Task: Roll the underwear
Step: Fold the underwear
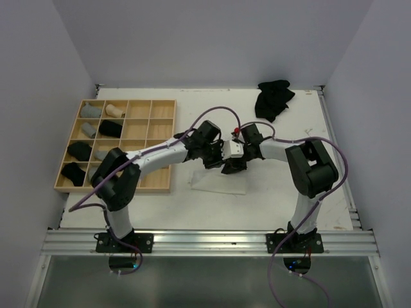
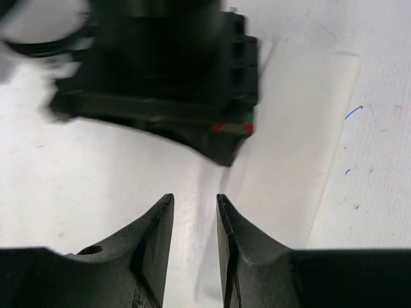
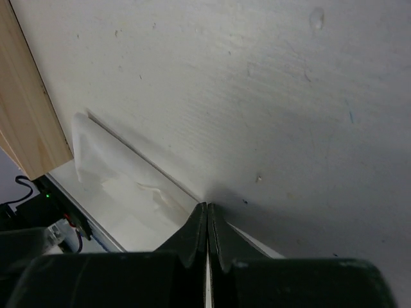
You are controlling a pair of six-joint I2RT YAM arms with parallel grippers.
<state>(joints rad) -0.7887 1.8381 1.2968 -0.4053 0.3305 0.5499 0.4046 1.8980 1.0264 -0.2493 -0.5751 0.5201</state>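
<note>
A white underwear (image 1: pixel 215 181) lies flat on the table in front of both arms. Both grippers meet over its far edge. My left gripper (image 2: pixel 194 197) hovers open above the white cloth (image 2: pixel 302 128), with nothing between its fingers, facing the right arm's black wrist (image 2: pixel 167 70). My right gripper (image 3: pixel 207 204) is shut, its tips down on the edge of the white underwear (image 3: pixel 122 179), and a thin white strip shows between its jaws. A black underwear (image 1: pixel 275 97) lies crumpled at the far right of the table.
A wooden grid tray (image 1: pixel 164 144) stands at the left, holding several rolled garments such as a beige roll (image 1: pixel 115 110) and a black roll (image 1: pixel 72 173). Its corner (image 3: pixel 32 109) shows in the right wrist view. White walls enclose the table.
</note>
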